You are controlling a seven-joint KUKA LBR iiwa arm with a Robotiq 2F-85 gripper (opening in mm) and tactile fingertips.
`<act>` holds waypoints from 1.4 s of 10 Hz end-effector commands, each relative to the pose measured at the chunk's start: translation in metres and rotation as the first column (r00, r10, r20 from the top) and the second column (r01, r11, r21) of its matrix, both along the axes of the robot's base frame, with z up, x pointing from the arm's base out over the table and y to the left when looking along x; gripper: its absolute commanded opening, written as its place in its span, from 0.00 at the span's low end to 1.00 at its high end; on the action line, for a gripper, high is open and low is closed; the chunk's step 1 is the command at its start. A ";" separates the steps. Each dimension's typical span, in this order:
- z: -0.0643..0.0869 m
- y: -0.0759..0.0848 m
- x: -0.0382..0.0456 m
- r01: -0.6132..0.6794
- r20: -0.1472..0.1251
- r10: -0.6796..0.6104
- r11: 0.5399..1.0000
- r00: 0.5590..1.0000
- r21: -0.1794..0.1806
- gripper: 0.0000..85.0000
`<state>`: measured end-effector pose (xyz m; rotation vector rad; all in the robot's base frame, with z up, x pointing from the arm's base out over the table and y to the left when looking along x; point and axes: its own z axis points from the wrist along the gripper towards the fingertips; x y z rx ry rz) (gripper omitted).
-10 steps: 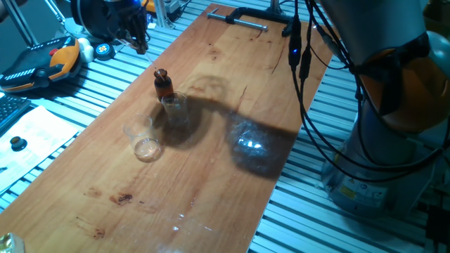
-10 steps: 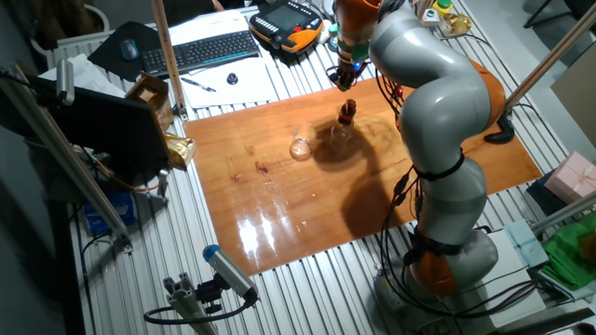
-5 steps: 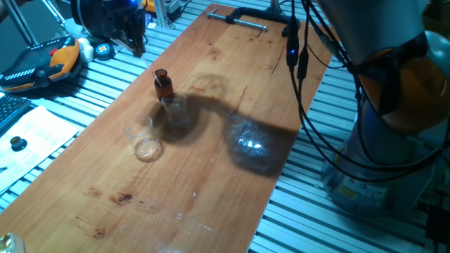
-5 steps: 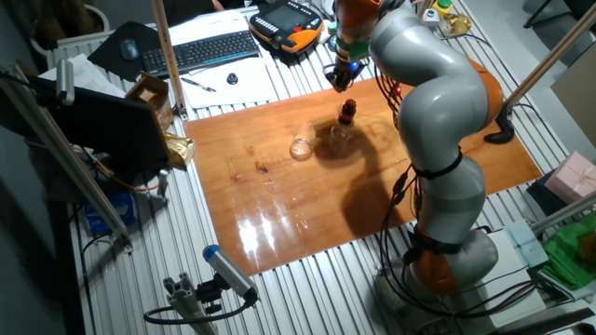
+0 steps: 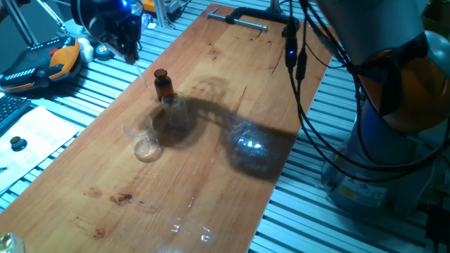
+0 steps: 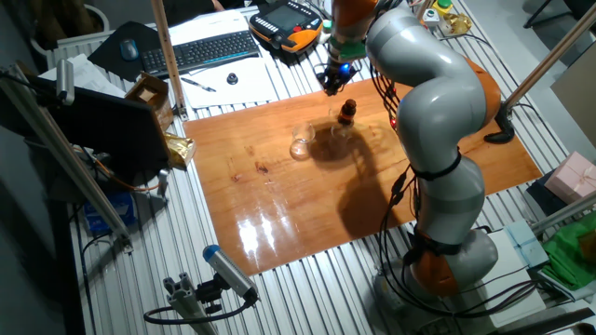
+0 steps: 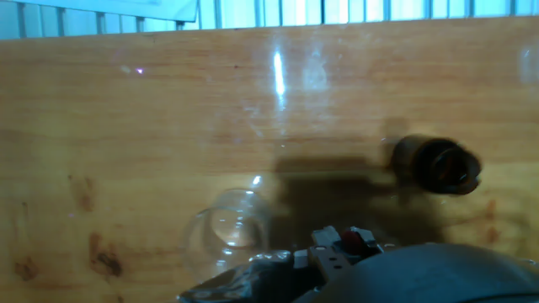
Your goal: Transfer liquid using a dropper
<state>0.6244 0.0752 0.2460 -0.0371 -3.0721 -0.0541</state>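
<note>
Near the far left edge of the wooden bench (image 5: 211, 176), the pincer (image 5: 129, 50) hangs in the air above the board, apart from the amber bottle (image 5: 163, 83). Its fingers are nearly pressed together and hold the dropper; the tips are dark and small in both fixed views, and the hand view does not show them.

The bottle stands upright, small and brown, with its neck open in the hand view (image 7: 436, 164). Touching or just beside it toward the bench middle is a clear beaker (image 5: 174, 110), and a second clear beaker (image 5: 145, 140) stands a little farther along, nearer the left edge. The liquid (image 5: 147, 149) shows only as a faint thin layer at the bottom of that second glass.

The rest of the board is bare wood with glare patches; a metal clamp (image 5: 242, 17) grips its far end.
</note>
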 end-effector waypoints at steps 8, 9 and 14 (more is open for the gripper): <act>-0.008 0.025 -0.0145 0.084 -0.004 -0.084 0.995 0.996 0.044 0.05; -0.009 0.025 -0.0148 0.089 -0.002 -0.089 0.995 0.996 0.044 0.05; -0.011 0.029 -0.0175 0.156 0.006 -0.158 0.983 0.987 0.100 0.01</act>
